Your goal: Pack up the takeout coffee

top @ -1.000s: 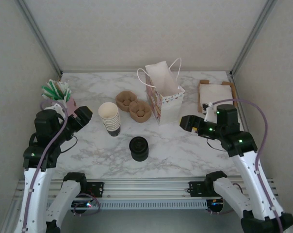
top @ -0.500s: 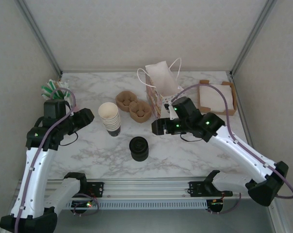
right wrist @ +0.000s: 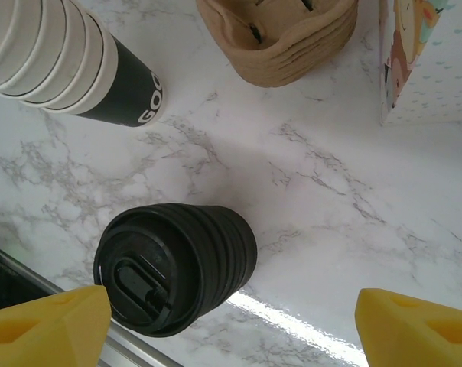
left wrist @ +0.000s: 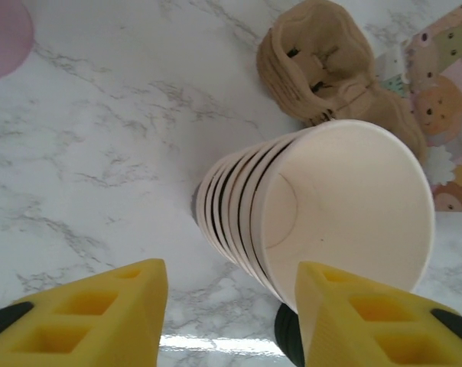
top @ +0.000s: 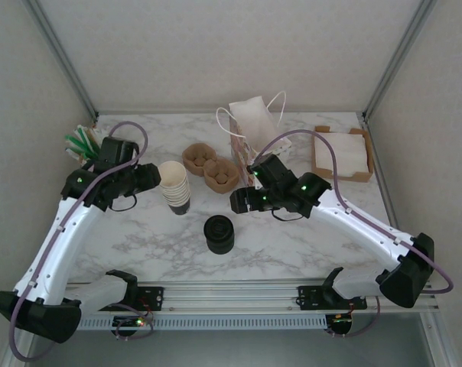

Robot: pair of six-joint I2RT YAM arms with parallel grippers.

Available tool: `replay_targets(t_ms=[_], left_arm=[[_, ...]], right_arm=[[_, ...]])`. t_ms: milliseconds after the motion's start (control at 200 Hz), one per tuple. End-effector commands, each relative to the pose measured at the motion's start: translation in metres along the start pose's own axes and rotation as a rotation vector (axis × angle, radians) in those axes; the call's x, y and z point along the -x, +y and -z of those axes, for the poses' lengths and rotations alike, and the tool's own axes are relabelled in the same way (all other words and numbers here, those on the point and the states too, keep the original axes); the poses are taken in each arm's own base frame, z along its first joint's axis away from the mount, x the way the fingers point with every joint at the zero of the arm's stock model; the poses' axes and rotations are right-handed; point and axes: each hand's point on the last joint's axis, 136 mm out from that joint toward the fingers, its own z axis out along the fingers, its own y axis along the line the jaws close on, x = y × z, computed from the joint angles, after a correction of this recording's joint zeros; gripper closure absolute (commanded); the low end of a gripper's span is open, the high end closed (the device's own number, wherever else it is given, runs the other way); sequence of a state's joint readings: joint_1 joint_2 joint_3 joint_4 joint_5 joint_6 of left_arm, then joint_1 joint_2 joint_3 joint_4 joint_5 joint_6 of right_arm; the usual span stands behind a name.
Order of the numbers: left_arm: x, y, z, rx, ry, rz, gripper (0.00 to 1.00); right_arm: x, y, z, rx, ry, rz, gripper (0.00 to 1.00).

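The takeout coffee is out of view. A stack of lidless cream cups (top: 174,186) stands left of centre, its bottom cup dark; in the left wrist view the cup stack (left wrist: 323,206) leans close ahead. My left gripper (top: 150,179) is just left of it and open, the top rim by the right fingertip (left wrist: 353,313) and nothing between the fingers. A stack of black lids (top: 219,233) sits near the front. My right gripper (top: 237,202) hangs open above and right of it; the lids (right wrist: 174,267) lie by its left finger.
A white paper bag (top: 259,149) with handles stands open at the back centre. Brown pulp cup carriers (top: 210,164) lie between the bag and the cups. A cardboard box of napkins (top: 340,153) is at the back right, green straws (top: 84,143) at the back left.
The left arm has reached right up to the cup stack and its jaws have narrowed. The right arm has swung from the right side leftward to above the black lids.
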State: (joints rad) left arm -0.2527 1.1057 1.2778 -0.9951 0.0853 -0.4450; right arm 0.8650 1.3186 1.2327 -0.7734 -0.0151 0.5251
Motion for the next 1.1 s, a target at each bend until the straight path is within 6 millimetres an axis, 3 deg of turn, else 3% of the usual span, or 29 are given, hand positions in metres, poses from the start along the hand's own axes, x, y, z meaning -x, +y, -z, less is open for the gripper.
replay_targets(t_ms=[0, 150, 210, 601, 1096], left_arm=[[0.003, 0.006, 0.005, 0.069, -0.005, -0.044, 0.56], [0.003, 0.001, 0.002, 0.075, 0.008, -0.066, 0.59], [0.003, -0.001, 0.0, 0.076, 0.017, -0.072, 0.61], [0.006, -0.006, -0.017, 0.104, 0.071, -0.111, 0.62], [0.008, -0.009, -0.024, 0.112, 0.087, -0.121, 0.75]], right_arm=[[0.011, 0.006, -0.001, -0.007, -0.024, 0.022, 0.14], [0.011, 0.005, -0.008, -0.014, -0.014, 0.02, 0.1], [0.011, 0.005, -0.01, -0.017, -0.018, 0.018, 0.01], [0.016, -0.01, -0.006, -0.096, -0.058, -0.048, 0.01], [0.01, 0.006, -0.011, 0.014, -0.04, 0.017, 0.03]])
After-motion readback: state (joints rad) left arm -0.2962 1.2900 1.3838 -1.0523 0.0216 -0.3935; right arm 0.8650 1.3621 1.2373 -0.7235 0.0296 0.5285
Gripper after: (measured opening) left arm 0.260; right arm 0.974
